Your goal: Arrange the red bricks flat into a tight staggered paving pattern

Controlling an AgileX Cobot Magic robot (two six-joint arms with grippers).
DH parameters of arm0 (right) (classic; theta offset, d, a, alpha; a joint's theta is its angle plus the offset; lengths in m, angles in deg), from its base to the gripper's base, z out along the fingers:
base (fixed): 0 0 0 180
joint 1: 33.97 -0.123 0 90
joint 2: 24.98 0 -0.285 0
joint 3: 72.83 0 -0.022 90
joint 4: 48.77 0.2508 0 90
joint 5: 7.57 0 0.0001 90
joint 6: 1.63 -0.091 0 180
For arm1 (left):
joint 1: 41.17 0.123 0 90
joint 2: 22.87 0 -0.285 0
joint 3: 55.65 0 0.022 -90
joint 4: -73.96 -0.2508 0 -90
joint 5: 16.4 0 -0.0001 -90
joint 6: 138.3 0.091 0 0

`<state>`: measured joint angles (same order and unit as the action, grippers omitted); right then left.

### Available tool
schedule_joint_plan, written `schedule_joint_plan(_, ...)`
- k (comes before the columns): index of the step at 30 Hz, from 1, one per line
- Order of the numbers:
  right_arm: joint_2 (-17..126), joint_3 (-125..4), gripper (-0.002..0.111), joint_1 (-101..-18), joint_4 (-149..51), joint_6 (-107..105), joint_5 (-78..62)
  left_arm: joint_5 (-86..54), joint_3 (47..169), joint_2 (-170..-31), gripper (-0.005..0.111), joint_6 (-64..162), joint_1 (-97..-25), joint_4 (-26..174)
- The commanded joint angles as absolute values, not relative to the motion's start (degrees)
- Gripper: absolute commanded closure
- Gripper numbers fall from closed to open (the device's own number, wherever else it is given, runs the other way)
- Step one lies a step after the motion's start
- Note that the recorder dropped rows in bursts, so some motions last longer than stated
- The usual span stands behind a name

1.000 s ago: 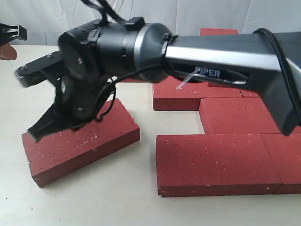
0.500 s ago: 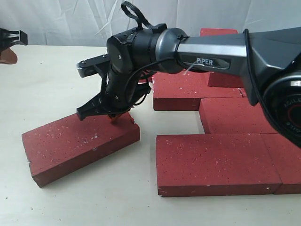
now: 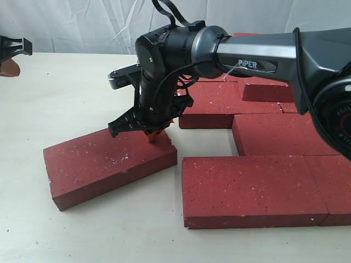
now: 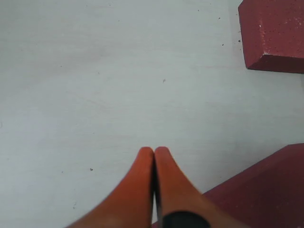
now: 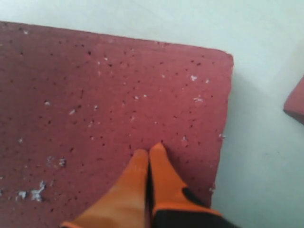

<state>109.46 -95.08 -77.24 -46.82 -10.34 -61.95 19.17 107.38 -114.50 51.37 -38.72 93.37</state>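
Contact on the loose red brick [image 3: 109,164]: the right gripper [image 3: 149,133] reaches across the middle on its black arm [image 3: 258,55], and its orange fingertips [image 5: 164,166] are pinched tight together with nothing between them, their tips resting on the brick's speckled top close to its right end. That brick lies flat on the pale table [image 3: 71,87], left of all the others, skewed so its right end swings toward the far side. Its right corner sits just beside the left end of the near-row brick [image 3: 252,189]; whether the two touch, I can't tell. Over to the laid group: the near-row brick has a second brick [image 3: 334,183] butted against its right end. Behind them a middle-row brick [image 3: 277,134] sits shifted to the right, so the joints are staggered. Farther back, a far-row brick [image 3: 216,104] is shifted left again. More red bricks [image 3: 263,90] show beyond it, partly hidden by the arm. Now the left gripper [image 4: 154,151]: its orange fingers are pressed flat against each other, empty, poised over bare table. One brick corner [image 4: 273,33] lies ahead of it to one side, and another brick edge [image 4: 261,190] is close beside the fingers; which bricks these are, I can't tell.
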Motion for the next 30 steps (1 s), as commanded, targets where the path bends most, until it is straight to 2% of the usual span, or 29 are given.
schedule_joint_plan(1, 109.26, -95.40, 0.109, -76.31, -48.77, -10.80, -66.09, 20.15, 107.03, -114.50, 0.107, 51.34, -39.03, 92.12)
schedule_joint_plan(10, 108.90, -95.40, 0.109, -76.31, -48.09, -10.88, -68.49, 20.05, 102.57, -116.22, 0.107, 50.19, -39.03, 87.37)
schedule_joint_plan(15, 108.54, -95.40, 0.109, -76.31, -48.22, -10.88, -67.85, 26.41, 102.48, -119.69, 0.107, 49.92, -39.03, 85.69)
schedule_joint_plan(30, 108.54, -95.40, 0.109, -76.31, -47.09, -10.88, -64.52, 30.16, 102.48, -131.11, 0.107, 54.69, -39.03, 91.34)
